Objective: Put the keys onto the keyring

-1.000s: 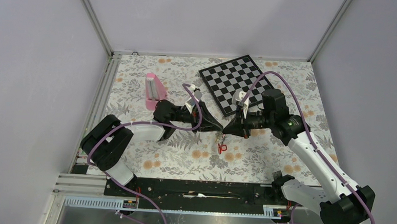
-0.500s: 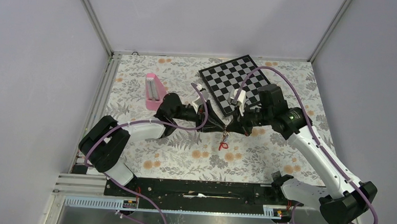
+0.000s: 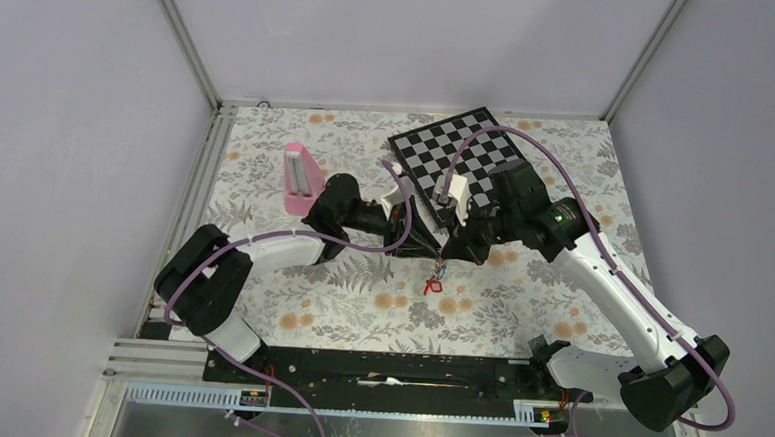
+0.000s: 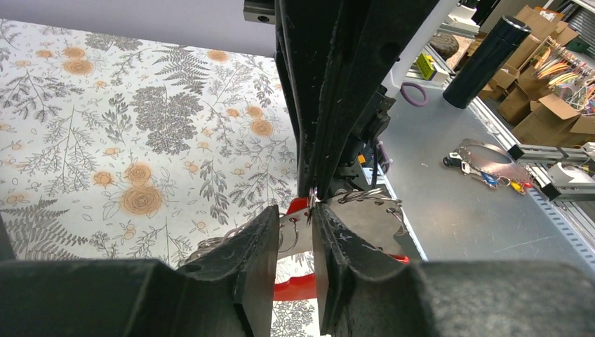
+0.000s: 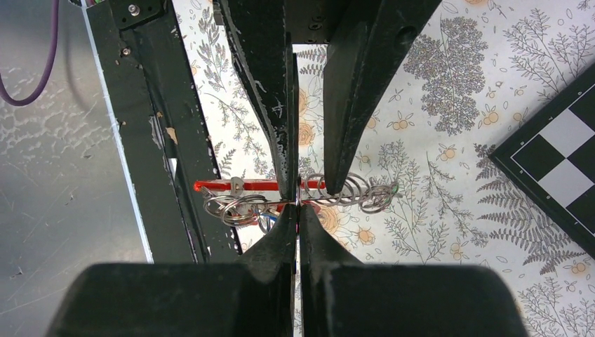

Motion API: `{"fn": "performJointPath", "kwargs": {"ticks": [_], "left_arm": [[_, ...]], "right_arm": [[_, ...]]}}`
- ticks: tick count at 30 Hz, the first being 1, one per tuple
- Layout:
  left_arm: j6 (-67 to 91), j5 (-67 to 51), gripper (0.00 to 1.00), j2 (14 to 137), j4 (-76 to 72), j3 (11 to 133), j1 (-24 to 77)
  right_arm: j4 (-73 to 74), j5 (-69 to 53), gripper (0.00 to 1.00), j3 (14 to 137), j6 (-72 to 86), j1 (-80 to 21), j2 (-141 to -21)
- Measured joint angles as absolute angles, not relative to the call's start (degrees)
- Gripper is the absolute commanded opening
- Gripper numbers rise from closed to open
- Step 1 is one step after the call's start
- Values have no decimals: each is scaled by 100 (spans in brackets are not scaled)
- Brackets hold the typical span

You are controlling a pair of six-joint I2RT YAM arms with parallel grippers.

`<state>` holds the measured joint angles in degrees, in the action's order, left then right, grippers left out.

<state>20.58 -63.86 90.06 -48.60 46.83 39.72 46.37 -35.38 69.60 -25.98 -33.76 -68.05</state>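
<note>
The keyring [image 3: 434, 278] hangs over the middle of the floral table, where my two grippers meet. In the right wrist view its red side [image 5: 252, 185] runs crosswise, with several split rings of the keys [image 5: 235, 207] bunched on the grey side and a bit of blue tag below. My right gripper [image 5: 297, 210] is shut on the thin grey side. My left gripper [image 4: 295, 225] has its jaws a little apart around the keyring's grey part [image 4: 358, 221], with the red part [image 4: 298, 284] below. My left fingers [image 5: 344, 105] straddle the keyring from the far side.
A pink block [image 3: 301, 177] lies at the back left. A chessboard [image 3: 457, 162] lies at the back, partly under my right arm. The black base rail [image 3: 386, 369] runs along the near edge. Grey walls close in the table.
Both grippers have stayed in nearly the same place over the table, still together, with the keyring hanging below them. My right wrist has swung left and further over the chessboard.
</note>
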Motion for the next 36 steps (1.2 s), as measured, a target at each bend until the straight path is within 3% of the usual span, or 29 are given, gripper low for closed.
{"fn": "performJointPath", "kwargs": {"ticks": [11, 23, 29, 32, 36], "left_arm": [[2274, -6449, 27, 9017, -5328, 4689, 3972], [2381, -6473, 15, 9061, -5408, 4689, 4007], [2401, -6512, 0, 9094, -5404, 4692, 4036], [2405, -6558, 0, 9096, -5408, 4692, 4036], [2443, -6584, 0, 9107, -5461, 4692, 4036]], "right_arm": [[4646, -3542, 0, 6945, -2633, -3382, -6792], [4641, -3538, 0, 6849, -2641, -3382, -6751], [4626, -3514, 0, 6810, -2641, -3382, -6748], [4606, -3509, 0, 6792, -2641, -3382, -6748], [4543, -3514, 17, 6737, -2639, -3382, -6705]]}}
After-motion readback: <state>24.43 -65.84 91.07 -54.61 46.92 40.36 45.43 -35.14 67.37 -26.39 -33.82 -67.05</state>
